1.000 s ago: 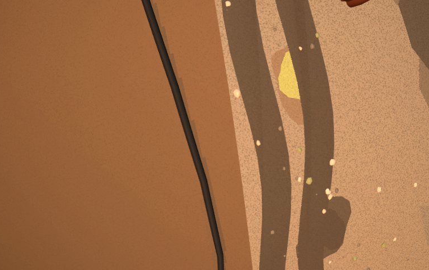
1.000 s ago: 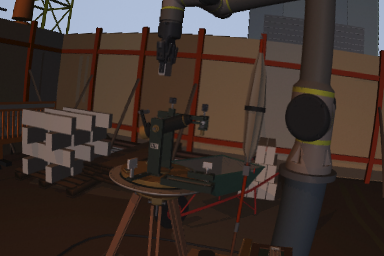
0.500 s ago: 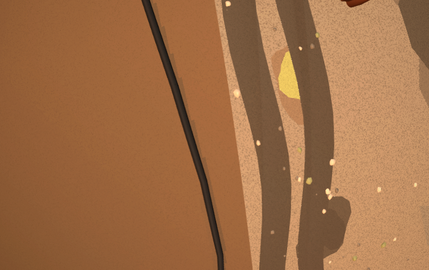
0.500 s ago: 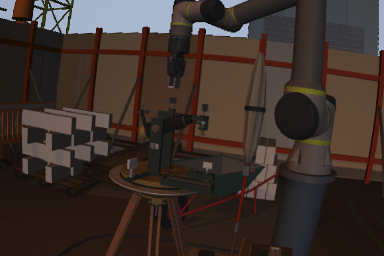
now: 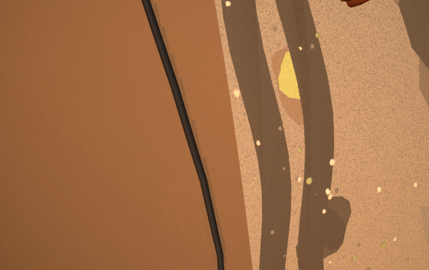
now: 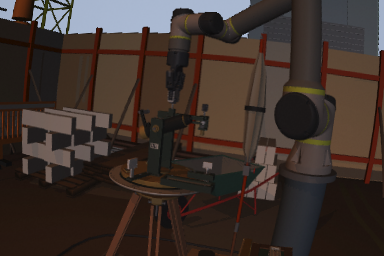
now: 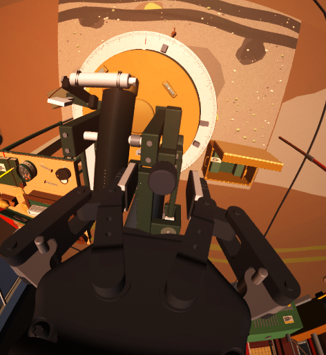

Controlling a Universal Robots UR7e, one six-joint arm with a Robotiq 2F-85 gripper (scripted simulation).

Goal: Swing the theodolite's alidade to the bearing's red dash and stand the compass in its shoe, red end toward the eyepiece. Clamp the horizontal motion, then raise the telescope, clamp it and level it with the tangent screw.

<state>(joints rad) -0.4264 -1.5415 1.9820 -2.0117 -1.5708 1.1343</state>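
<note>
The theodolite's orange plate (image 7: 158,93) is partly hidden behind its green standards (image 7: 160,152) and dark telescope (image 7: 113,134). The instrument (image 6: 162,153) stands on a tripod. A white graduated ring (image 7: 206,89) surrounds the plate. A black knurled knob (image 7: 162,177) sits on the near standard. My gripper (image 7: 160,188) (image 6: 173,99) hangs just above the standards, over that knob. It is open and holds nothing. I cannot make out the compass. The side camera shows only ground.
An open orange box (image 7: 239,162) lies right of the ring. A green tray (image 6: 220,173) sits behind the tripod. White blocks (image 6: 60,140) are stacked on the left. A red rod (image 7: 310,159) and a black cable (image 7: 313,121) cross the right side.
</note>
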